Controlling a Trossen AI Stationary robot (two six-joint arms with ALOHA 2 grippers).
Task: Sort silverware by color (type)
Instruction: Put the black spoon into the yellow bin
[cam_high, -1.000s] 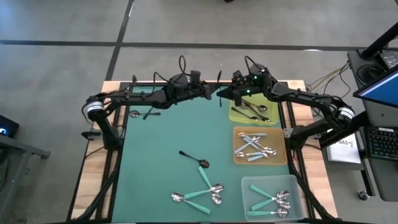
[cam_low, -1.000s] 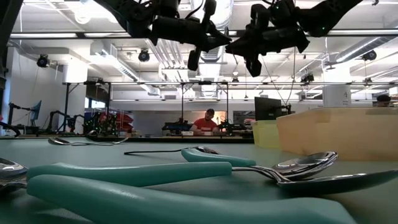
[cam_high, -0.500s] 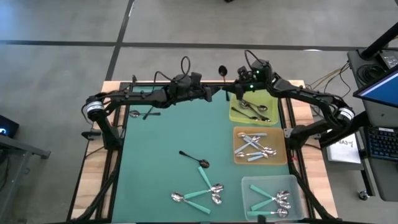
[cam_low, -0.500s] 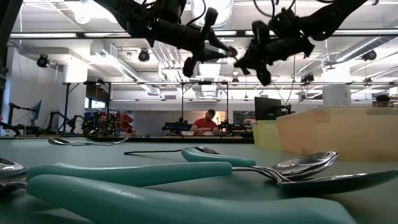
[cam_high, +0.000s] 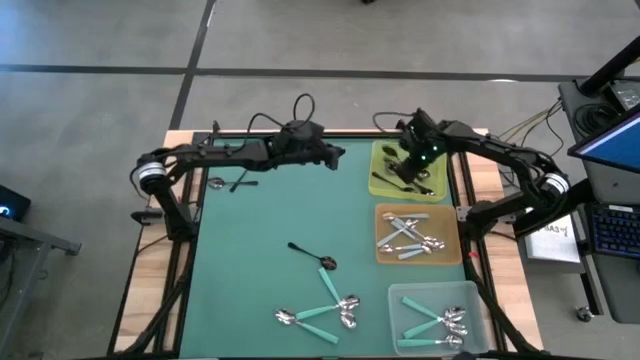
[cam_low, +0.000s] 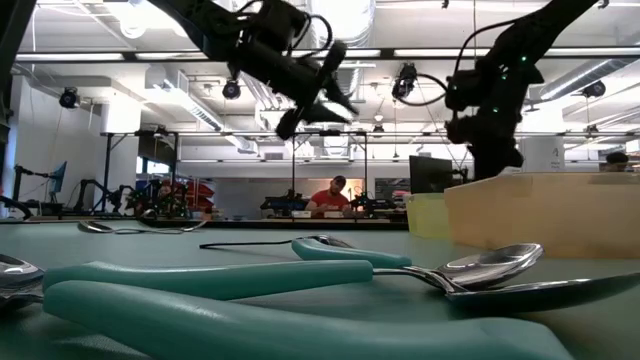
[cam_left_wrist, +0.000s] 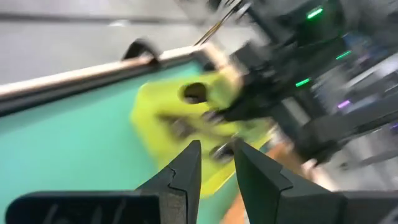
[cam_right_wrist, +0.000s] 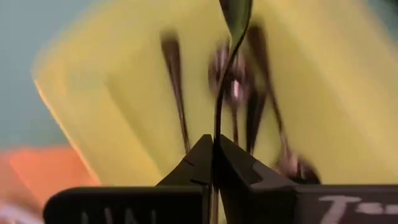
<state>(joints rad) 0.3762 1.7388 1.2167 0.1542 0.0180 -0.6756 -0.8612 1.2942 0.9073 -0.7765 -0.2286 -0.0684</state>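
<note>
High view: the right gripper (cam_high: 408, 166) hangs over the yellow tray (cam_high: 380, 183), its jaws pinched on a dark spoon (cam_right_wrist: 231, 43) by the handle, above the dark spoons lying in that tray. The left gripper (cam_high: 338, 152) hovers just beside the tray over the green mat (cam_high: 260, 210), jaws narrowly parted and holding nothing. Teal spoons (cam_high: 325, 310) and a few dark spoons (cam_high: 312, 254) lie on the mat.

blurred: dark spoons (cam_right_wrist: 249, 118) in yellow tray (cam_right_wrist: 112, 93) (count unclear) | cut off: clear tray (cam_high: 430, 300)
</note>
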